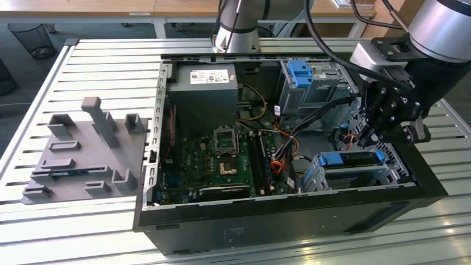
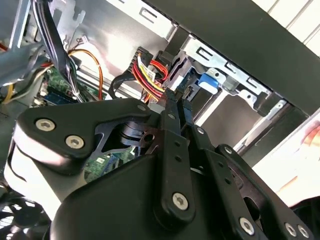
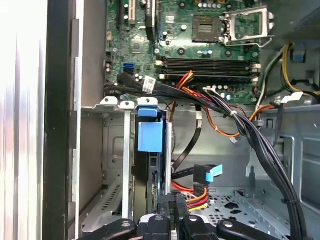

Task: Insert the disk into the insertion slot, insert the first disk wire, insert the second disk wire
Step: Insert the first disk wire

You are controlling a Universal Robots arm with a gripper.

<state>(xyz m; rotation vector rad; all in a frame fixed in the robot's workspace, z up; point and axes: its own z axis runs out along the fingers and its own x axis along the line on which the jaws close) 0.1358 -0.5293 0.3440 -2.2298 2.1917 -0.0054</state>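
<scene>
In the exterior view, an open case (image 1: 279, 221) on a slatted metal table (image 1: 96, 61), with desks and a mesh bin (image 1: 33, 38) behind. On the table at the exterior view's left, apart from the case, a grey block (image 1: 81, 146) with upright pegs. Inside the case, the motherboard (image 1: 213, 160) in the middle, a tall grey bay (image 1: 309, 83) with blue tab at the far side, and near the front corner at the exterior view's right the low silver slot (image 1: 324, 179). Already seated in the slot, narrow blue-framed edge upward, the disk (image 1: 352, 159). Just above the disk's end at the exterior view's right, the gripper (image 1: 372, 144), pointing down into the case. In the second wrist view, jaws drawn close together with only a thin gap, closed on the black plug of the red-yellow wire (image 2: 145, 75). Right beyond the tips of the gripper (image 2: 177, 97), the blue edge of the disk (image 2: 207, 82) inside the slot (image 2: 240, 80); plug touching the disk or not, cannot tell. In the first wrist view, looking along the gripper (image 3: 171, 210): disk (image 3: 150, 165) seen edge-on between the perforated walls of the slot (image 3: 112, 170), blue tab at the end away from the jaws. Red-yellow wire (image 3: 196, 200) leaving the jaws sideways, close to the near end of the disk. Here also to see: a blue-plug wire (image 3: 212, 173), hanging free beside the disk, touching neither disk nor jaws, and black cable bundles (image 3: 260, 145) across the edge of the motherboard (image 3: 200, 30).
</scene>
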